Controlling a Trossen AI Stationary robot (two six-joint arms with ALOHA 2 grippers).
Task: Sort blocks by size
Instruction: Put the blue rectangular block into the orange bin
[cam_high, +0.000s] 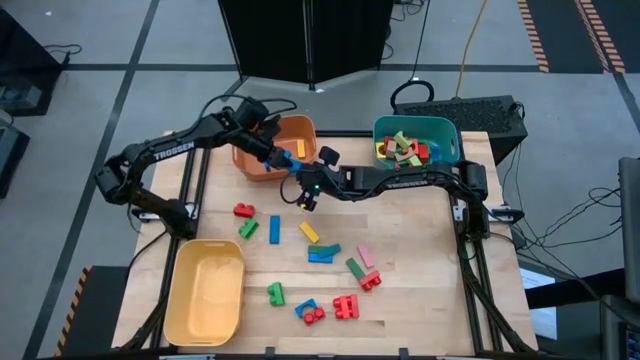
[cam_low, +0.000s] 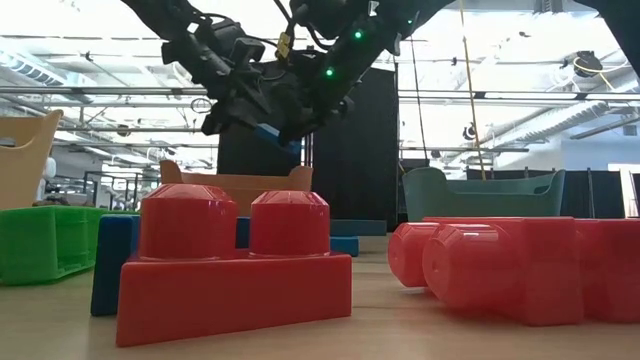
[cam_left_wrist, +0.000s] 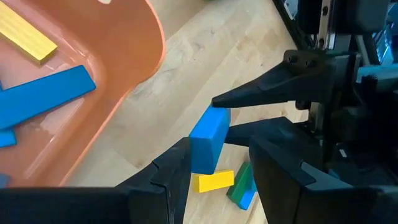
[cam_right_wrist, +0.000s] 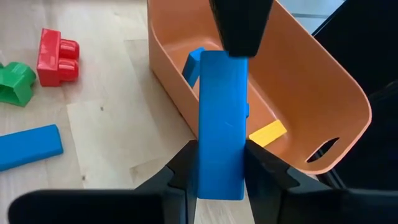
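1. A blue bar (cam_right_wrist: 221, 124) hangs in the air just beside the table-side rim of the orange bin (cam_high: 296, 130), near the table's far edge and left of its middle. Both claws meet at it.
2. The right claw (cam_right_wrist: 221, 167) is clamped on one end of the bar; its wrist view shows the bar's flat sides pinched between the two fingers, long axis running straight out ahead of the claw toward the bin.
3. The left claw (cam_left_wrist: 214, 171) has its fingers on either side of the bar's other end. In its wrist view there is a gap between the block and the right-hand finger, so it is not gripping.
4. This looks like a handover between arms, or a two-arm carry. Which arm is giving I cannot tell.
5. The bin lies just beyond the bar's far end and already holds blue and yellow bars. The left arm reaches in from the bin's side, so it is the better placed to drop the bar inside.
6. More blocks (cam_high: 322, 252) lie scattered from the table's middle to its near edge. The teal bin (cam_high: 446, 128) holds several, and the yellow bin (cam_high: 205, 292) sits at the near left corner.
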